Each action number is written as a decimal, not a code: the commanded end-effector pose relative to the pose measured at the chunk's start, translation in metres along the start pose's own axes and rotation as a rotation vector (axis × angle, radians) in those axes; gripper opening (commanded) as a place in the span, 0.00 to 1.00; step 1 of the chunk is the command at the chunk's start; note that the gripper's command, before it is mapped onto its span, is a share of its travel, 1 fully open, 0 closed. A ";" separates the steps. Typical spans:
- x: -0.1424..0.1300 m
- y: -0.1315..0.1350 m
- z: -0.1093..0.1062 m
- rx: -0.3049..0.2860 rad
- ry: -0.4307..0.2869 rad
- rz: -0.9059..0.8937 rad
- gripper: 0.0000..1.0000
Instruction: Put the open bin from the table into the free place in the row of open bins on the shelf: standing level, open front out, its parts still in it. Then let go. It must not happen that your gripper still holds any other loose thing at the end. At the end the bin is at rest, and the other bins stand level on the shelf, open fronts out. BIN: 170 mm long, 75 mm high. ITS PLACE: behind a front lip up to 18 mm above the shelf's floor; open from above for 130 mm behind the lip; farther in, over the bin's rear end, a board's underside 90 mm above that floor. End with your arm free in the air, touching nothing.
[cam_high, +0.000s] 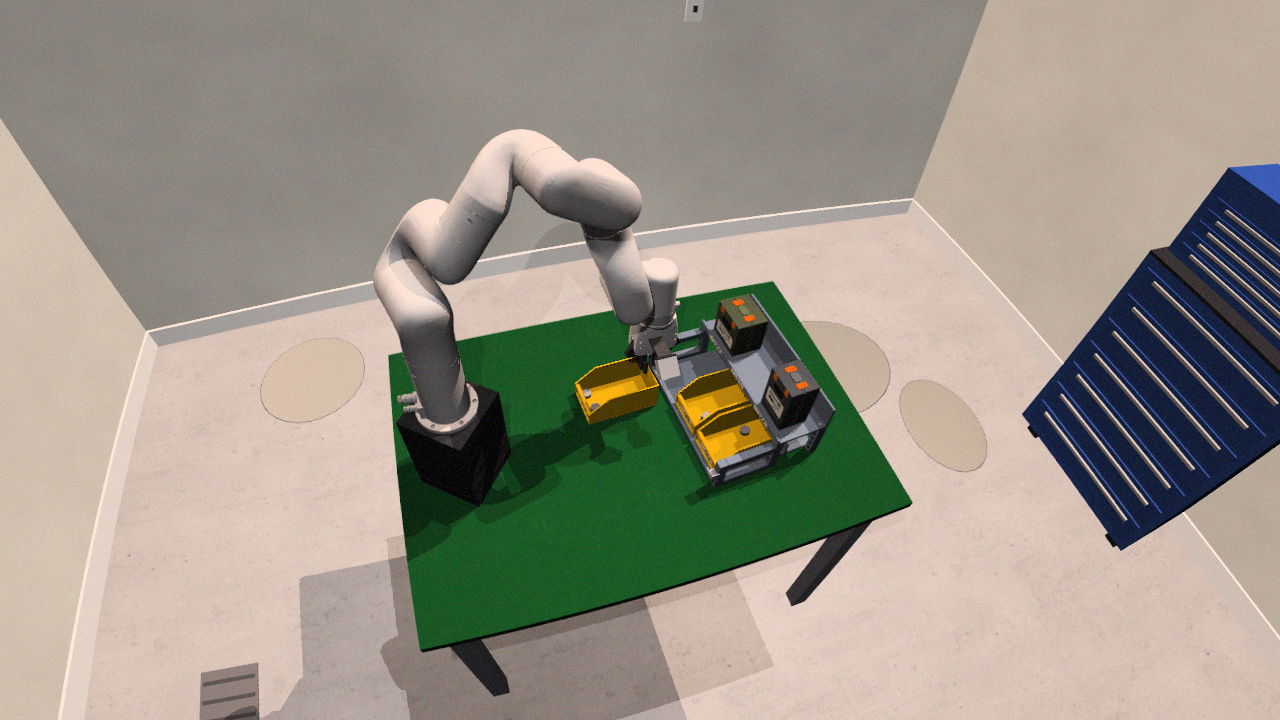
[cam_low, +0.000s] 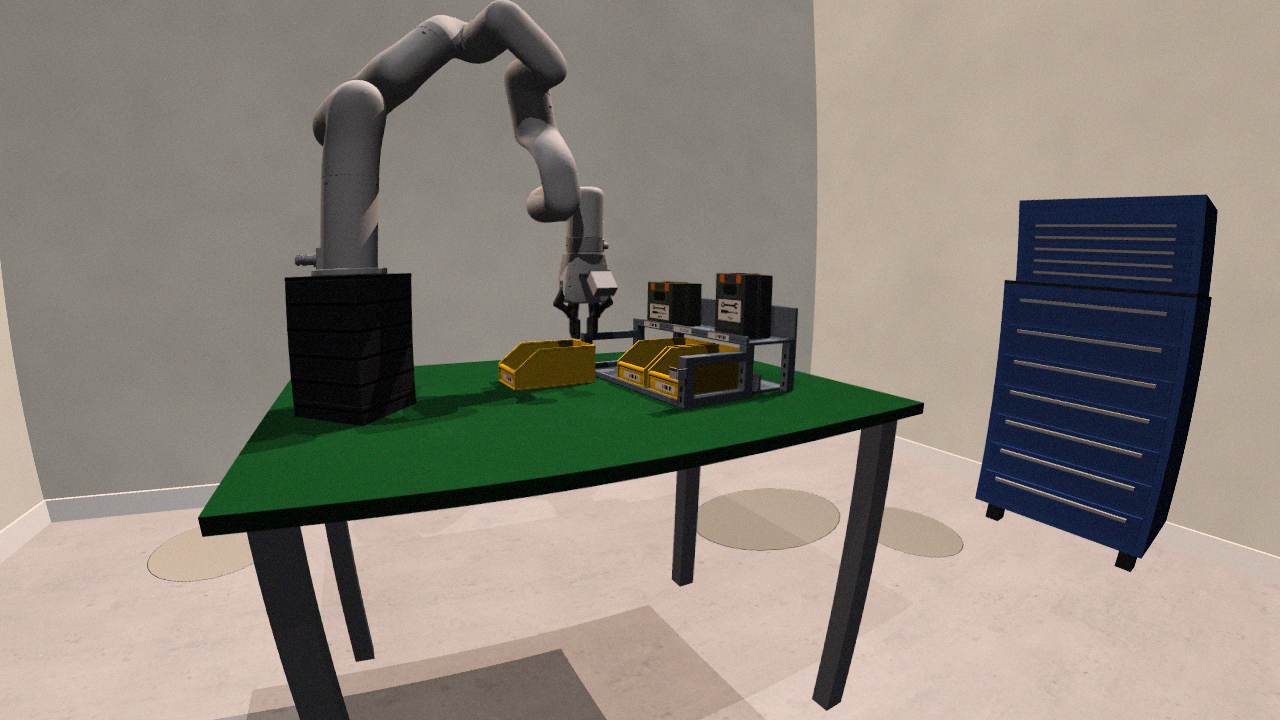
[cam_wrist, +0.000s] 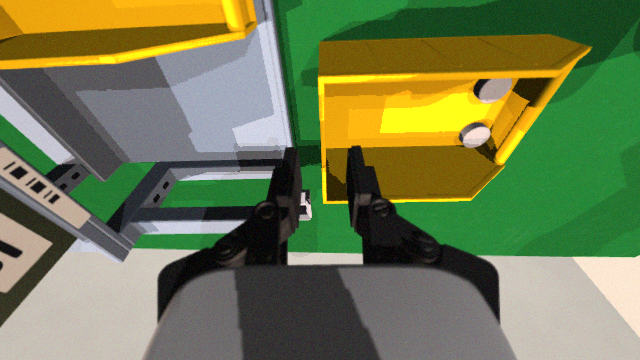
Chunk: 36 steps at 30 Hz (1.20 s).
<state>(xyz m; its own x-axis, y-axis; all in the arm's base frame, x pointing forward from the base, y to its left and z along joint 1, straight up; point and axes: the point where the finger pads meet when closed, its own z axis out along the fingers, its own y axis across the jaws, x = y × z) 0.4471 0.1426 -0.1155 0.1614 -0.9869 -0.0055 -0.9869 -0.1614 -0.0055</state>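
Observation:
The yellow open bin (cam_high: 622, 389) (cam_low: 554, 365) (cam_wrist: 425, 115) stands level on the green table, its low open front away from the shelf. Two round grey parts (cam_wrist: 495, 91) (cam_wrist: 475, 135) show near its front. My gripper (cam_high: 640, 365) (cam_low: 583, 336) (cam_wrist: 323, 164) is partly open and empty, pointing down just above the bin's rear wall, one finger on each side of that wall's line. The shelf's bare grey floor (cam_wrist: 200, 90) (cam_high: 700, 368) marks the free place. Beside it, two yellow bins (cam_high: 711, 400) (cam_high: 733, 436) stand level, open fronts out.
Two dark boxes (cam_high: 741, 324) (cam_high: 792, 394) (cam_low: 674, 304) (cam_low: 742, 304) stand on the shelf's upper board, over the rear of the bin row. A grey side rail (cam_wrist: 200, 214) (cam_low: 613, 334) bounds the free place at its outer end, close to my fingers. A blue cabinet (cam_low: 1074, 385) stands off the table.

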 end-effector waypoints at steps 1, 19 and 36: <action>0.000 -0.002 -0.001 0.004 -0.001 0.000 0.33; 0.000 -0.002 0.009 0.003 -0.001 0.000 0.33; 0.000 -0.002 0.019 0.003 0.000 0.000 0.33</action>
<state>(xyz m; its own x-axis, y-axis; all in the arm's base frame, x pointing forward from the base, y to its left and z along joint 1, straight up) 0.4474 0.1429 -0.1352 0.1615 -0.9869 -0.0055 -0.9869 -0.1614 -0.0055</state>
